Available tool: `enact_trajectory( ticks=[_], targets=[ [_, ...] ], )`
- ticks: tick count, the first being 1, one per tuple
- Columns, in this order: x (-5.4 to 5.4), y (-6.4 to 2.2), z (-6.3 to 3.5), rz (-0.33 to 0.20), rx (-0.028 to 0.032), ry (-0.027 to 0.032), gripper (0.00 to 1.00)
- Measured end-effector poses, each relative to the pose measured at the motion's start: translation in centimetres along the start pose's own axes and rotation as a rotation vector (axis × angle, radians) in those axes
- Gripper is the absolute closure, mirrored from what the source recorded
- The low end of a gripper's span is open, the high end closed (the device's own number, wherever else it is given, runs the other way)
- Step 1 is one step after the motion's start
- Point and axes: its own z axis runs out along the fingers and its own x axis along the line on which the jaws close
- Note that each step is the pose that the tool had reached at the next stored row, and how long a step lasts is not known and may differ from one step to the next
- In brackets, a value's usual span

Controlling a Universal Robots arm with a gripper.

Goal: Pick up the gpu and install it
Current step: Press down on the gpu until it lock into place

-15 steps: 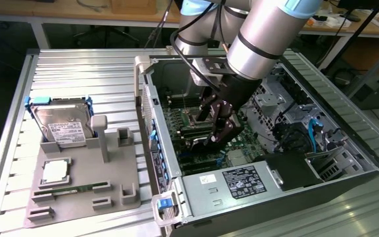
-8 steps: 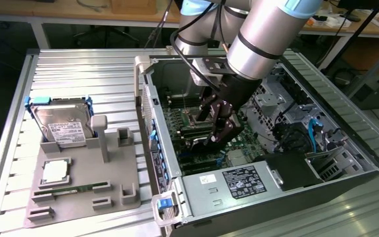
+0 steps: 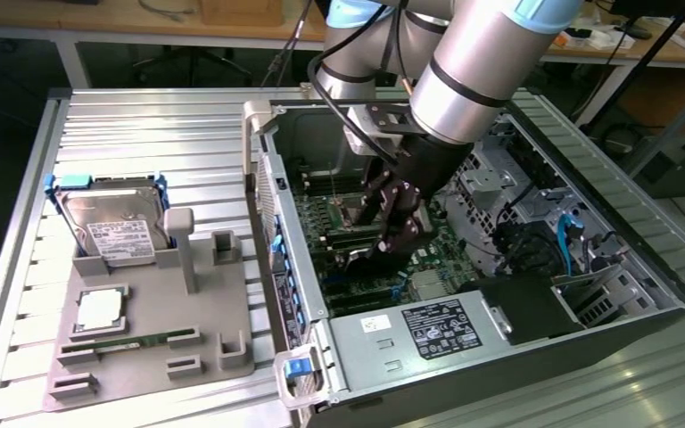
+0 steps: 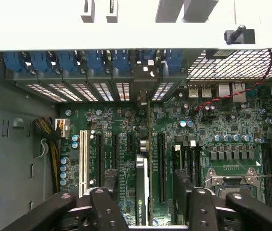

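Ribbed metal worktable point(image 3: 152, 125), silver-grey. Wooden benches point(image 3: 117, 22) on white frames along the far side. Dark floor point(image 3: 10, 80) beneath. Even indoor lighting.

White lettering reading "NVIDIA QUAD…" is showing along the edge of the gpu point(image 4: 143, 190), while the printed labels elsewhere are staying too small to read.

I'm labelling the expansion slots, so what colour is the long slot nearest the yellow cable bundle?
White; the long slot shows best in the wrist view.
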Motion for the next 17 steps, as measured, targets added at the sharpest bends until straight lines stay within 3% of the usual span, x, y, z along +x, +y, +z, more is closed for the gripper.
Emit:
enact_trajectory(
  ticks=[5, 6, 7, 8, 9, 10, 11, 14, 17],
  targets=[
    [0.0, 0.02, -0.14, 0.0, 0.0, 0.0002, 0.59],
    [0.0, 0.02, -0.12, 0.0, 0.0034, -0.0002, 0.65],
    [0.0, 0.02, -0.14, -0.001, 0.0154, 0.0001, 0.71],
    [-0.01, 0.02, -0.13, -0.002, 0.0475, -0.0005, 0.71],
    [-0.01, 0.03, -0.12, -0.003, 0.0685, -0.0007, 0.83],
    [-0.03, 0.01, -0.03, -0.003, 0.0749, -0.0011, 0.83],
    [-0.03, -0.03, 0.15, -0.003, 0.0751, -0.0009, 0.89],
    [-0.03, -0.08, 0.48, -0.002, 0.0769, 0.0016, 0.89],
    [-0.02, -0.1, 0.6, -0.001, 0.0785, 0.0102, 0.89]
  ],
)
